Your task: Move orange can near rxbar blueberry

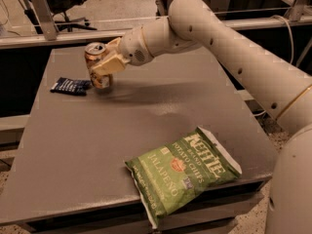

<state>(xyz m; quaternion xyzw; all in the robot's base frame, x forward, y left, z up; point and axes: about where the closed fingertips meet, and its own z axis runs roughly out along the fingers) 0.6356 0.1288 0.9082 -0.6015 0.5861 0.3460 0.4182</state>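
Note:
The orange can (98,68) is upright at the far left of the grey table (146,121), its base at or just above the tabletop. My gripper (105,65) is opening around the can, one pale finger (109,63) crossing its side. The rxbar blueberry (69,86), a flat dark navy wrapper with white print, lies on the table just left of the can, almost touching it. My white arm reaches in from the upper right.
A large green Kettle chip bag (183,172) lies at the table's front right, overhanging the front edge. A metal rail and an office chair (63,4) stand behind the table. The table's left edge is close to the bar.

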